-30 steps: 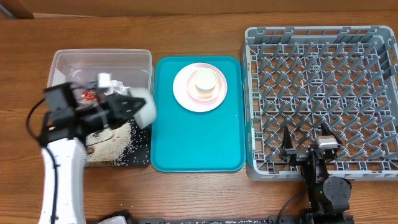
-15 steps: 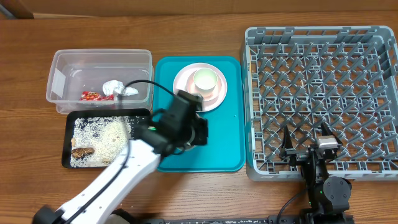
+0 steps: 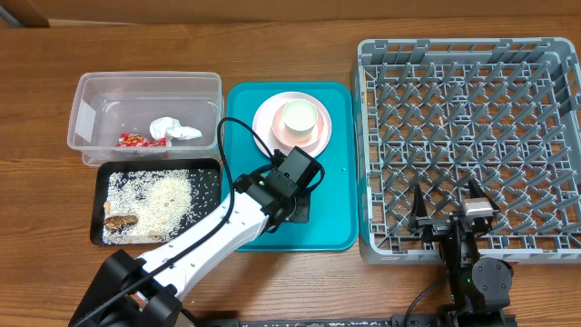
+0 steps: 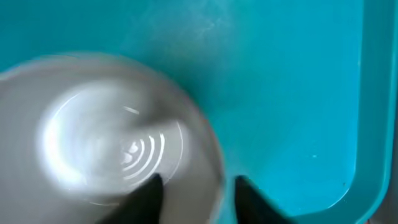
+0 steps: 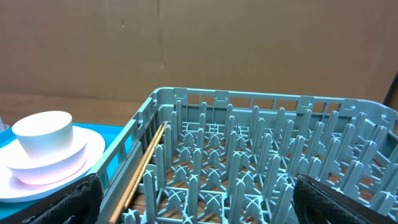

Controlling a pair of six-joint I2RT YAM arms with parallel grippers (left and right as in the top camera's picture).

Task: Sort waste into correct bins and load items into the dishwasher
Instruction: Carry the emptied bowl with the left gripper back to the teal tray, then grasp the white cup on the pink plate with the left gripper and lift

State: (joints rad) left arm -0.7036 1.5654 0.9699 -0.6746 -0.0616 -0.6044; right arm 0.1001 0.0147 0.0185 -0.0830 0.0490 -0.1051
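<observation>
left gripper (image 4: 198,190) releasing white bowl (image 4: 106,146) rim over teal tray (image 4: 280,74), right gripper (image 3: 447,207) wide open, empty

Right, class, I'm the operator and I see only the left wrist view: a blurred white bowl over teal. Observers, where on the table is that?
Observer: The left fingers, astride the rim of the bowl, are over the near half of the teal tray, just short of the plate.
Operator: Is anything on the plate?
Observer: A small white cup stands in a bowl on it.
Operator: And where is the other arm?
Observer: The right fingers, spread apart, are over the near rows of the dish rack, away from the tray.
</observation>
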